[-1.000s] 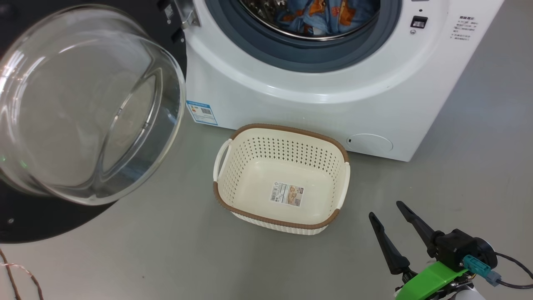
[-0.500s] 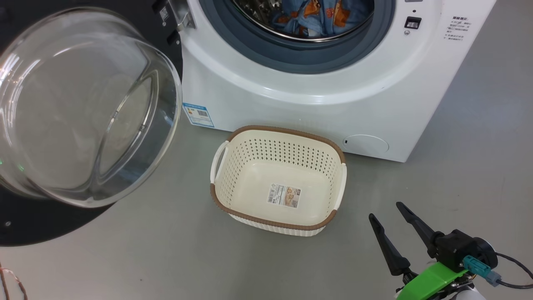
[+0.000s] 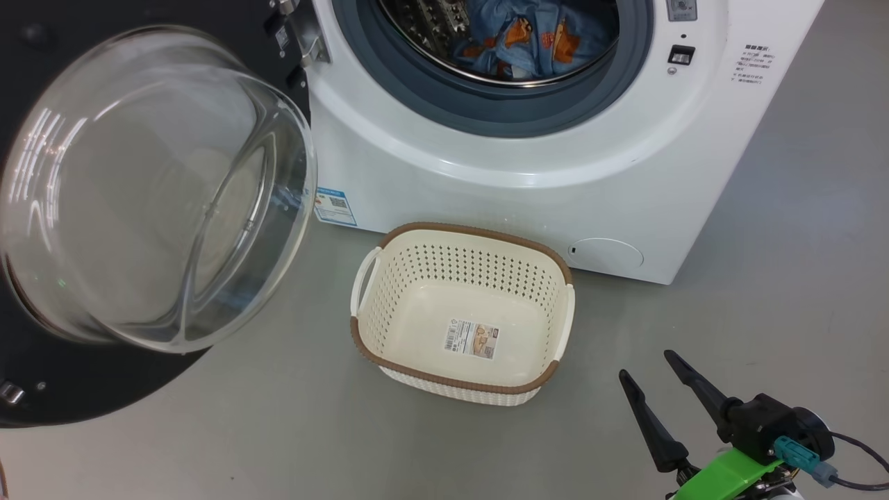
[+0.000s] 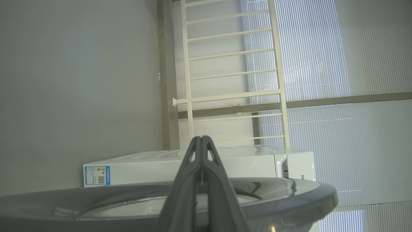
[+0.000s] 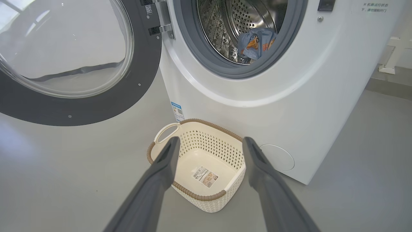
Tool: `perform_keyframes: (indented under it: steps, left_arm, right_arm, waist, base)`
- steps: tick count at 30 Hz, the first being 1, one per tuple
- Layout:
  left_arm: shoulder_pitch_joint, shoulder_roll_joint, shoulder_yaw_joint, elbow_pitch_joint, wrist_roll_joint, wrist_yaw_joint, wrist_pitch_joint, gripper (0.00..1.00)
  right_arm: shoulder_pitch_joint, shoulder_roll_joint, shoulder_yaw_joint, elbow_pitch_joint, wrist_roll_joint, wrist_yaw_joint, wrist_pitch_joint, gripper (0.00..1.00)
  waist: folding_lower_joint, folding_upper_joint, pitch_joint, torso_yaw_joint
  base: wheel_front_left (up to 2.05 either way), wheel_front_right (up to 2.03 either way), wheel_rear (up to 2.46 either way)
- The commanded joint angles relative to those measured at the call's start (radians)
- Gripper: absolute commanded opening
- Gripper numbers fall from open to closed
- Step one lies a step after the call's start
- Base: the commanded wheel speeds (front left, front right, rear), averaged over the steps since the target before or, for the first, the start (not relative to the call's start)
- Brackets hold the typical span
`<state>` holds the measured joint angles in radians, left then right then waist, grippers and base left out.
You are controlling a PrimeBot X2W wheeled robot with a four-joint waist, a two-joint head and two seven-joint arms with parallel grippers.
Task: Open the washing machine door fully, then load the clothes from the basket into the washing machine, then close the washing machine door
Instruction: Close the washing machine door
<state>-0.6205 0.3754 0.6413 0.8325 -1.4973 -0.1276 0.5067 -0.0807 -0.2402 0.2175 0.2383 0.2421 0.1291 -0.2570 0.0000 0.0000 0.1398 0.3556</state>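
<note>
The washing machine (image 3: 528,187) stands with its door (image 3: 153,194) swung wide to the left, glass bowl facing me. The clothes (image 3: 528,35), blue with orange figures, lie inside the steel drum. In front of the machine the cream basket (image 3: 389,354) sits on the floor, holding nothing but its label. My right gripper (image 3: 646,364) hovers open to the basket's lower right, with nothing between its fingers. The right wrist view looks past the right gripper (image 5: 210,140) at the basket (image 5: 193,195), the clothes (image 5: 257,42) and the door (image 5: 96,106). My left gripper (image 4: 201,139) is shut on nothing, above the door's rim (image 4: 289,196).
A blue energy label (image 3: 333,205) and a round service cap (image 3: 608,253) mark the machine's lower front. Grey floor runs around the basket. A white railing (image 4: 231,96) and window blinds stand behind the machine in the left wrist view.
The head camera has shifted a little, sliding the whole picture down and showing more of the drum. The door has swung a little toward closed; the basket, clothes and right gripper have kept their places.
</note>
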Motion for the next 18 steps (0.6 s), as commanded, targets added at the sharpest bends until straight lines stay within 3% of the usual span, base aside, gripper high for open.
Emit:
perform_keyframes:
  steps: [1,18]
  left_arm:
    - [0.015,0.021,-0.009,-0.031,-0.009,-0.003,0.036,0.0]
    - [0.159,-0.073,-0.075,-0.265,-0.072,-0.003,0.277,0.0]
  right_arm:
    - [0.001,-0.008,0.025,-0.02,0.006,0.002,-0.005,1.0]
    - [0.015,0.007,-0.002,-0.027,0.004,0.002,-0.005,1.0]
  waist:
    - [0.0,0.0,-0.003,-0.001]
    - [0.0,0.0,-0.016,0.0]
  base:
    - [0.0,0.0,0.0]
    - [0.0,0.0,0.0]
